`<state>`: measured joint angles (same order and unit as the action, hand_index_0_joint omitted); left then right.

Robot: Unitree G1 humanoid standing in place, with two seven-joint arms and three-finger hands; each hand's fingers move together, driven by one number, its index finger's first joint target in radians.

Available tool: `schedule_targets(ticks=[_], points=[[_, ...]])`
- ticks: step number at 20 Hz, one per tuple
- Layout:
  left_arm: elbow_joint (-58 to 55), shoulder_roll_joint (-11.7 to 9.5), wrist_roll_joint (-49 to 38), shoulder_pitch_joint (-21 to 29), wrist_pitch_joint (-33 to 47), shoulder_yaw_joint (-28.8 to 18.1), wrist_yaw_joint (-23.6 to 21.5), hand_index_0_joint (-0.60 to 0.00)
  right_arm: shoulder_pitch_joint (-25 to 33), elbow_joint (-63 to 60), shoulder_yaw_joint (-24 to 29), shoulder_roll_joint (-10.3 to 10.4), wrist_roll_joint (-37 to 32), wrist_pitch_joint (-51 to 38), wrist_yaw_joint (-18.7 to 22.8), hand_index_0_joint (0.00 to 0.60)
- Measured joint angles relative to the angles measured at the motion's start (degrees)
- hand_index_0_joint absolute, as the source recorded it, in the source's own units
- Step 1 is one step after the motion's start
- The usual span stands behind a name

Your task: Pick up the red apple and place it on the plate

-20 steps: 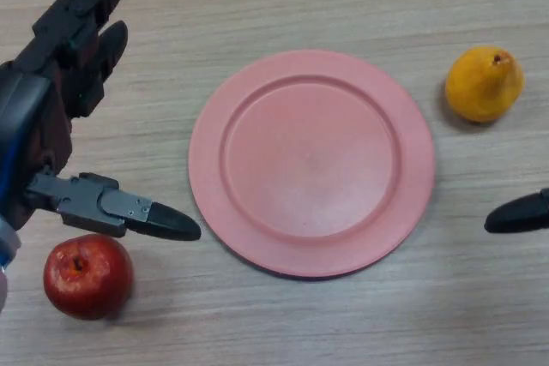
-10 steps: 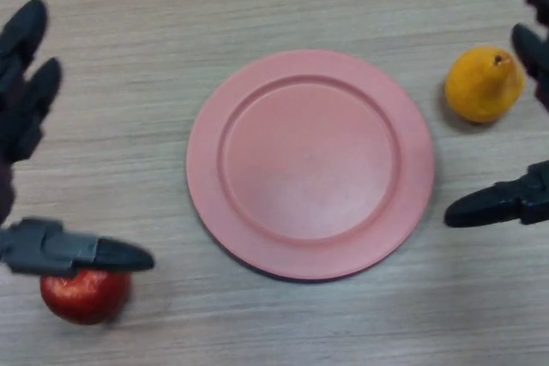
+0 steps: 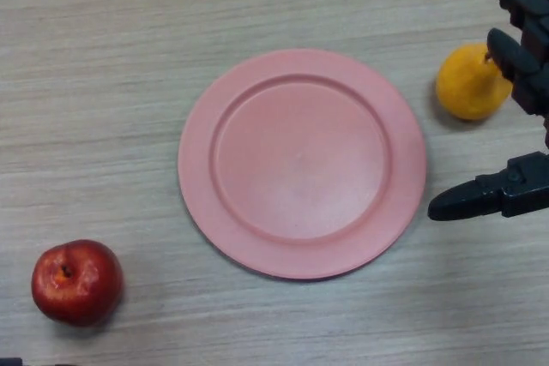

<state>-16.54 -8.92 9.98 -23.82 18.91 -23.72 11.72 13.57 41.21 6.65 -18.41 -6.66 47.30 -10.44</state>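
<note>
The red apple sits on the table at the lower left, apart from the plate. The pink plate lies in the middle with nothing on it. My right hand shows at the right edge, open, its fingers straight beside the orange fruit and its thumb pointing left just off the plate's right rim. It holds nothing. My left hand does not show in the head view.
An orange pear-shaped fruit lies at the upper right, just left of my right hand's fingers. The wooden table runs all round the plate.
My left hand has drawn back out of view from above the apple, which now shows whole. My right hand has come further into view at the right edge.
</note>
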Motion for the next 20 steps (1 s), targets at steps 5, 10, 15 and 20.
schedule_targets(ticks=[5,10,15,20], points=[[-1.77,0.0,0.0,1.12,-12.46,0.23,6.75,0.0,0.99,0.3,0.08,0.27,-1.27,0.07,2.29,0.0],[-3.15,0.0,-2.52,5.28,-20.57,0.41,8.44,-0.545,1.46,2.37,0.1,0.26,-2.42,0.98,2.69,0.0],[-0.64,-0.46,-2.32,12.22,-17.67,0.85,5.76,-0.6,0.73,4.43,0.49,0.25,-4.59,2.59,3.65,0.0],[-11.08,-7.08,-2.53,19.62,-14.2,0.67,3.06,-0.6,1.25,4.58,1.45,-1.06,-5.06,2.6,4.26,0.0]])
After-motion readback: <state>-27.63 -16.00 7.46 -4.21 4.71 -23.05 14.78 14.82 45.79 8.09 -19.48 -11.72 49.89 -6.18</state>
